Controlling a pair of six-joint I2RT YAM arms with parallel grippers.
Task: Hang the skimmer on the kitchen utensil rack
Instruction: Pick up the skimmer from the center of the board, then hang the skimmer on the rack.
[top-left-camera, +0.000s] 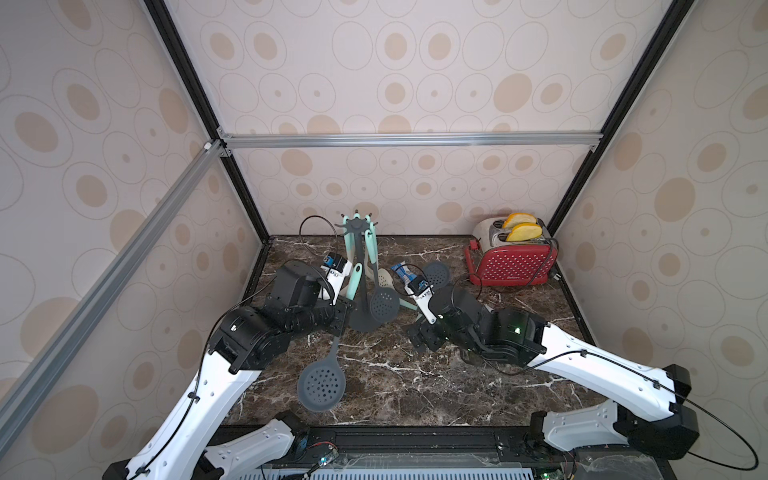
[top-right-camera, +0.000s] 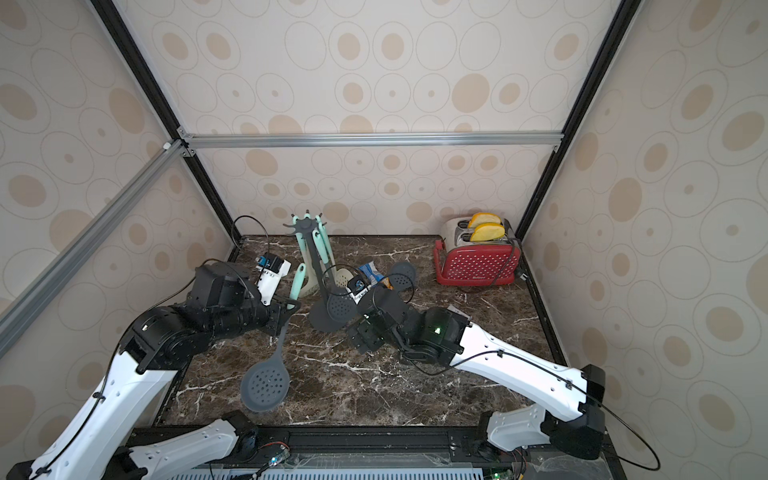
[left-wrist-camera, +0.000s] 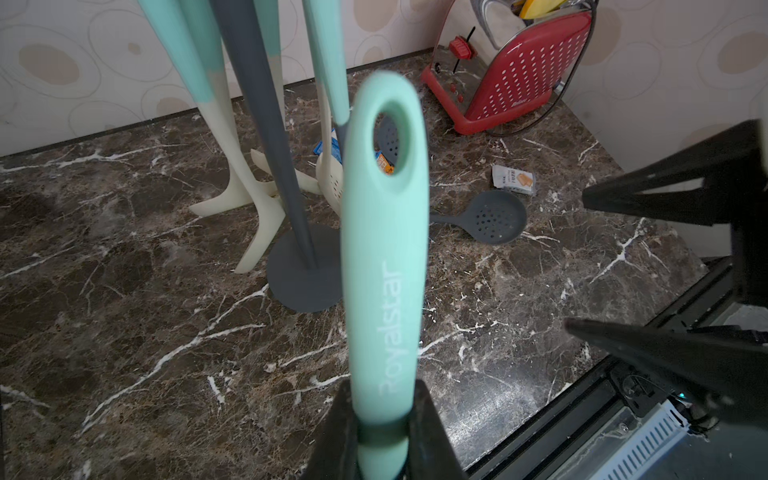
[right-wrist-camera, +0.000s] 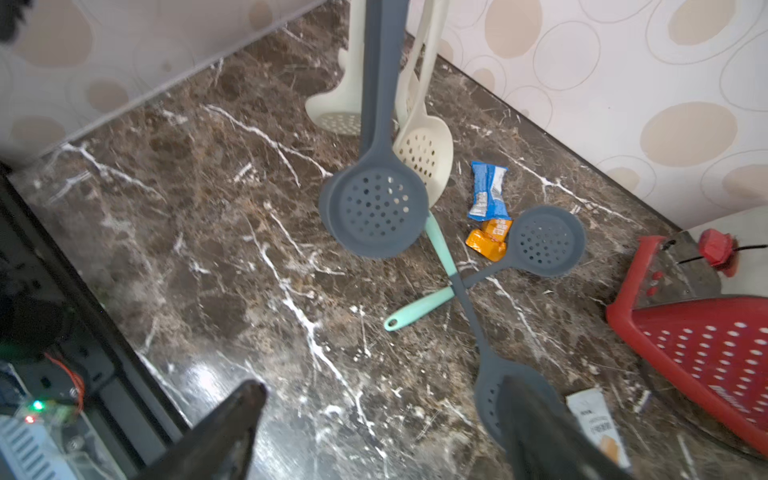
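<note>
Clamping the mint handle of the skimmer (top-left-camera: 321, 384), the left gripper (left-wrist-camera: 384, 432) has its jaws drawn tight around the shaft. The grey perforated head hangs below the gripper, on the camera side of the kitchen utensil rack (top-left-camera: 357, 226). The handle's holed end stands just beside the rack's pole, below the crown of hooks and not on any hook. Across the rack's round base, the right gripper (right-wrist-camera: 384, 386) hovers high over the marble table (top-left-camera: 415, 386) with its jaws wide apart. A second grey skimmer (right-wrist-camera: 376, 208) and cream slotted utensils (right-wrist-camera: 424, 153) hang from the rack's hooks. Beyond the rack on the right arm's side, two spare skimmers (right-wrist-camera: 546, 241) lie crossed on the table next to snack packets (right-wrist-camera: 488, 191). A red toaster (top-left-camera: 513, 259) stands well apart from the rack, against the back wall.
</note>
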